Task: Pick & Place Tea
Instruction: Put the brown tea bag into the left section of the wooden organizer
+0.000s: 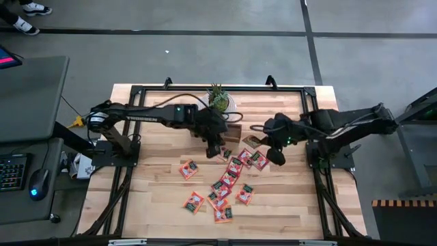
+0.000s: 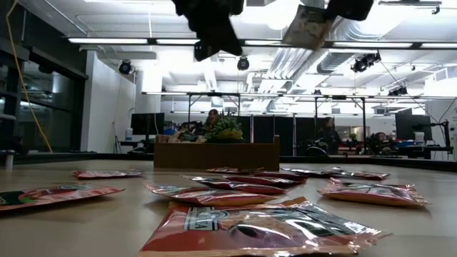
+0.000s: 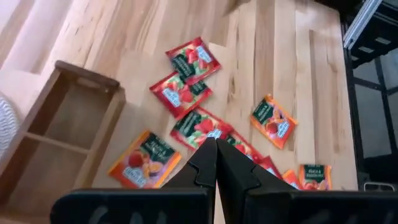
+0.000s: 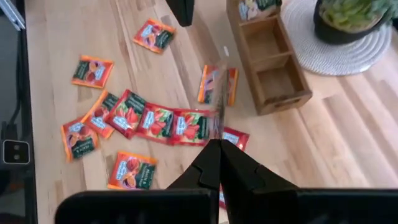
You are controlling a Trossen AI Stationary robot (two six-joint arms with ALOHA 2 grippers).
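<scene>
Below both closed hands, scattered tea sachets (image 1: 229, 179).

Pale wooden table (image 1: 157, 205) of butcher-block planks, ringed by a black metal frame (image 1: 136, 87). At the table's twelve o'clock edge, a small potted plant (image 1: 218, 98) with spiky green leaves in a dark pot stands on a round white woven mat (image 4: 336, 53). Just beside the mat, toward the table's centre, lies a brown wooden tray (image 4: 268, 59) divided into three compartments. Beyond the table at nine o'clock, a grey desk (image 1: 34, 102) carries a keyboard (image 1: 12, 171) and a mouse (image 1: 39, 183). In the low view, the room behind shows ceiling strip lights (image 2: 114, 41), ducts and distant workstations with monitors (image 2: 146, 123).
</scene>
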